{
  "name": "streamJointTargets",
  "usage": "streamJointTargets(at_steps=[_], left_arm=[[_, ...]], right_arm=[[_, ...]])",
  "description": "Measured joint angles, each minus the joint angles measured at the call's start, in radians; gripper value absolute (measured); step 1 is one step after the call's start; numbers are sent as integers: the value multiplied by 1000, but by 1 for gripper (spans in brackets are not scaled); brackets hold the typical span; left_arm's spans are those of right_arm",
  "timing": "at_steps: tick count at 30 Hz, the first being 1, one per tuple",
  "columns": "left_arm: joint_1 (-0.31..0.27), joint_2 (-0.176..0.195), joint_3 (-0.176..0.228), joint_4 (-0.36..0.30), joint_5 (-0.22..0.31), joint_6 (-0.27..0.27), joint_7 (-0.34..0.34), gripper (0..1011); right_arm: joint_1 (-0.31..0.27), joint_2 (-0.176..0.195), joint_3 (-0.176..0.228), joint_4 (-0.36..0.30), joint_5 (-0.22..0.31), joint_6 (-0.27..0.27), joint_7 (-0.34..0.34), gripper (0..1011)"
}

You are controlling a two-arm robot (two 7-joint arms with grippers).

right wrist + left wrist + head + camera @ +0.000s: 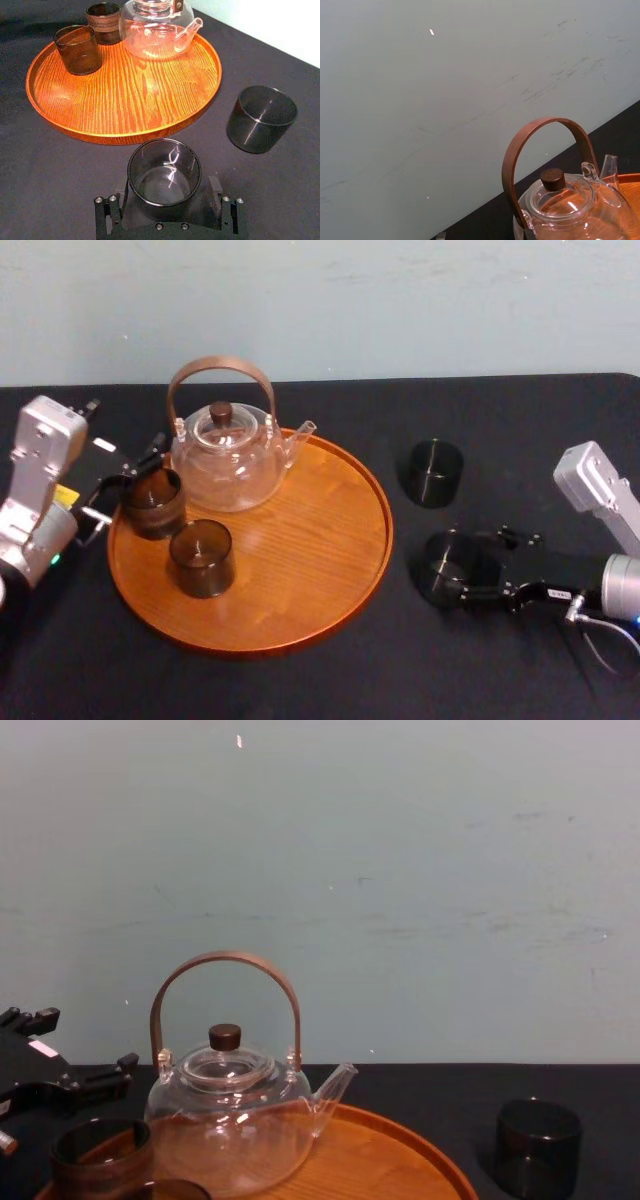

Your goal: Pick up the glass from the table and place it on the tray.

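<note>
The right hand (445, 568) was open round a dark glass (164, 172), which stood on the black surface (300, 685) just right of the tray (330, 570). The left hand (118, 498) sat beside a cup (152, 502) at the tray's left rim; its grip I could not tell.

The glass (452, 568) is a short, smoky, see-through tumbler, empty and upright with its mouth up. It stands on the black table (330, 680) just off the tray's right edge, and the right gripper (447, 568) is open round its sides. The tray (300, 570) is round, of orange-brown wood with a low raised rim, and lies flat on the table.
</note>
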Motion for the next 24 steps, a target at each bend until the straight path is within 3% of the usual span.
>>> streamJointTargets(at_steps=[17, 24], left_arm=[[0, 0, 0, 0, 0, 0, 0, 1001], [0, 0, 0, 0, 0, 0, 0, 1001]], right_arm=[[72, -18, -58, 36, -21, 6, 19, 1003], [75, -19, -62, 38, -25, 6, 18, 1002]])
